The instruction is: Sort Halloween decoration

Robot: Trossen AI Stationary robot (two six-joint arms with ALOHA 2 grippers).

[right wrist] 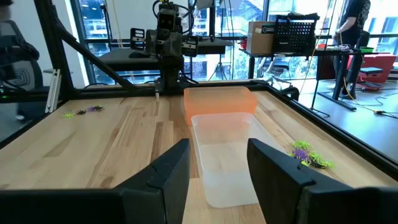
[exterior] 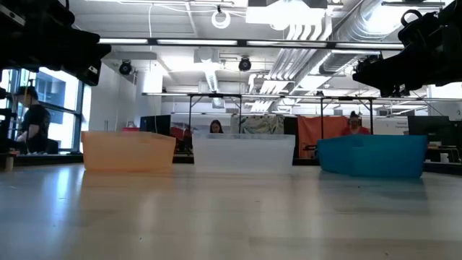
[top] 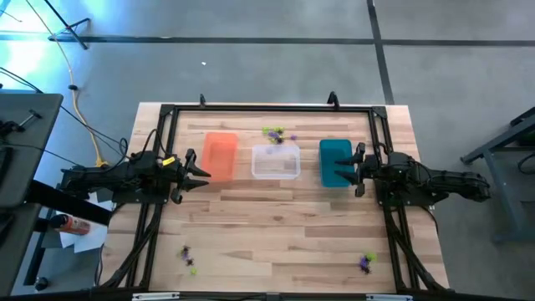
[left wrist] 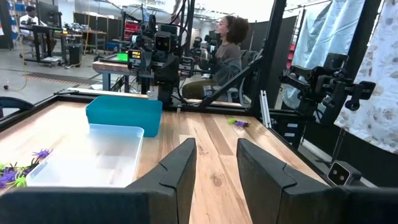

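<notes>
The Halloween decoration lies in three small heaps of green, purple and black trinkets on the wooden table: one behind the clear bin, one near the front left, one near the front right. My left gripper hovers open beside the orange bin, pointing level toward the table's right. My right gripper hovers open over the teal bin, pointing level toward the left. Both wrist views show nothing between the fingers of my left gripper or my right gripper.
The orange, clear and teal bins stand in a row across the table's middle. A black frame runs along the table's edges. Bare wood spreads between the bins and the front edge. People sit and stand in the room beyond the table.
</notes>
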